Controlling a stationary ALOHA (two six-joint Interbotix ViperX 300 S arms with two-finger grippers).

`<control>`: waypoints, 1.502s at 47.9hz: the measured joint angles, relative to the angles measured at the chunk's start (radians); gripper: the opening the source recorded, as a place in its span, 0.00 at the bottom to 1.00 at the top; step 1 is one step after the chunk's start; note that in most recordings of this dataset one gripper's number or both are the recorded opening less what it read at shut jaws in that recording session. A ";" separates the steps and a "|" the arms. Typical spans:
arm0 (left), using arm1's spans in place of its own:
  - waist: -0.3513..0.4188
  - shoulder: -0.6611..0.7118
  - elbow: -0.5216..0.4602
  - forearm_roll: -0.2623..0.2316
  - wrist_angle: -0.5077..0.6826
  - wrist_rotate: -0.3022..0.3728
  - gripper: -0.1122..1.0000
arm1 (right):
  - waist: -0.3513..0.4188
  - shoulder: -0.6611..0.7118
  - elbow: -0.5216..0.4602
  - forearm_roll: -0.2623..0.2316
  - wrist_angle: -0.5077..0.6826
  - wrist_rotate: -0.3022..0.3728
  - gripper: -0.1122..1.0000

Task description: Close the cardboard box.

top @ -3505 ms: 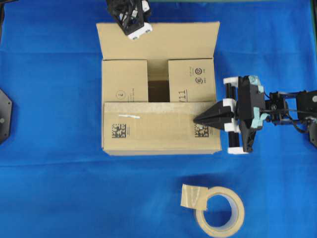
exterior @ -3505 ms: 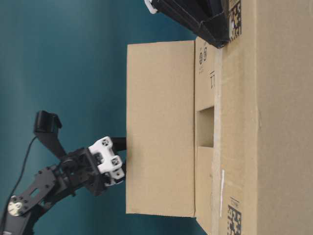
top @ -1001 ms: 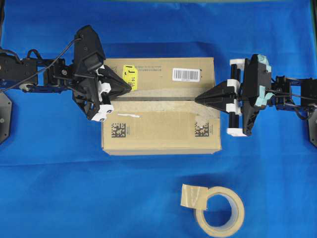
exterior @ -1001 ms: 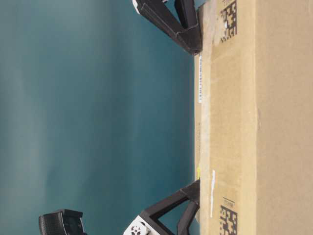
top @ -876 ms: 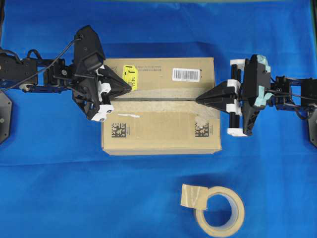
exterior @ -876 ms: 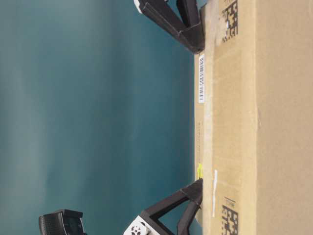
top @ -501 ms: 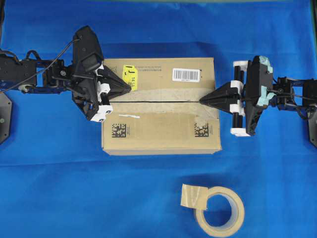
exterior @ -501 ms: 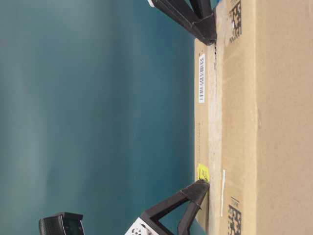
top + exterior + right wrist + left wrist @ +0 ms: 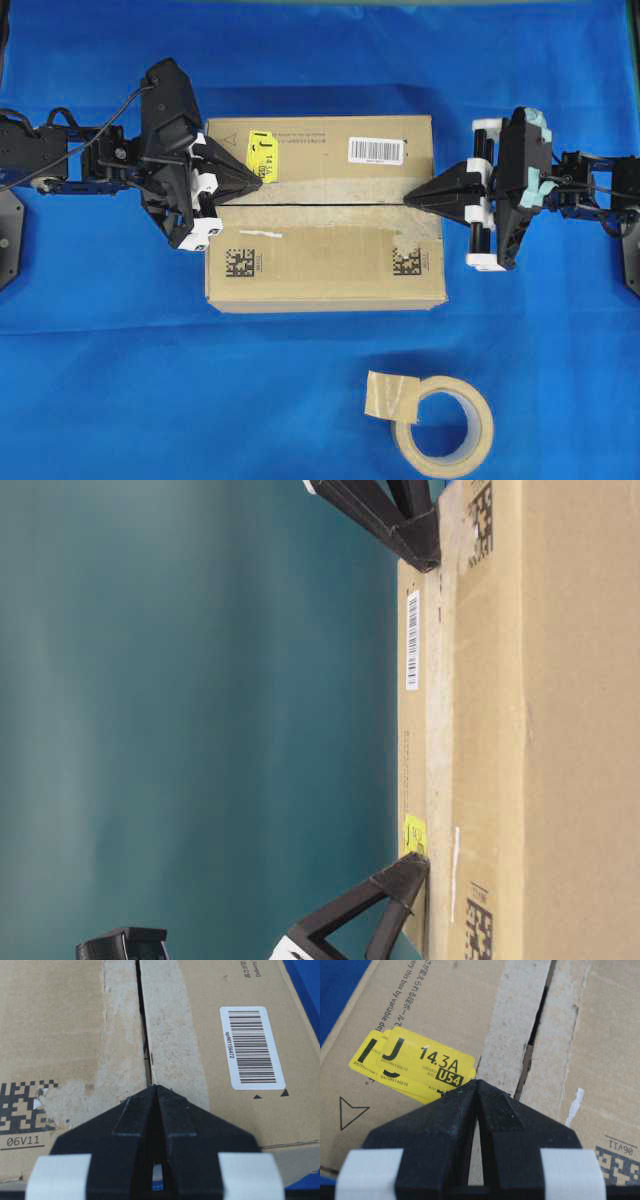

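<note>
The cardboard box (image 9: 320, 250) lies in the middle of the blue table with its top flaps folded flat, meeting at a narrow seam (image 9: 320, 203). A yellow sticker (image 9: 262, 150) and a white barcode label (image 9: 376, 150) are on the far flap. My left gripper (image 9: 262, 183) is shut and empty, its tip over the box's left end beside the yellow sticker (image 9: 415, 1062). My right gripper (image 9: 408, 201) is shut and empty, its tip at the seam's right end (image 9: 156, 1086). The table-level view shows both tips at the box top (image 9: 440, 730).
A beige tape roll (image 9: 440, 425) with a loose flap of tape lies on the blue cloth in front of the box, to the right. Both arms reach in from the left and right table edges.
The far flap has come down from upright and now lies flat, closing the opening. The left arm came round to the box's left end. In the last second the left gripper drew slightly outward.
</note>
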 measured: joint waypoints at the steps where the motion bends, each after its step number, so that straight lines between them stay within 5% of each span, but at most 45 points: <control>1: -0.003 -0.002 0.003 0.000 -0.009 0.003 0.10 | 0.000 0.000 0.002 0.000 0.002 0.000 0.10; 20: -0.040 -0.075 0.189 0.000 -0.451 0.137 0.10 | -0.002 0.000 0.002 0.000 0.000 0.002 0.10; 34: -0.055 0.054 0.281 -0.002 -0.801 0.179 0.10 | -0.002 0.000 0.002 0.000 -0.002 0.000 0.10; 47: -0.086 0.170 0.261 0.000 -0.882 0.181 0.10 | -0.003 0.000 0.002 0.000 -0.009 0.002 0.10; 72: -0.080 0.172 0.273 0.000 -0.885 0.183 0.10 | -0.003 0.000 0.003 0.002 -0.011 0.005 0.10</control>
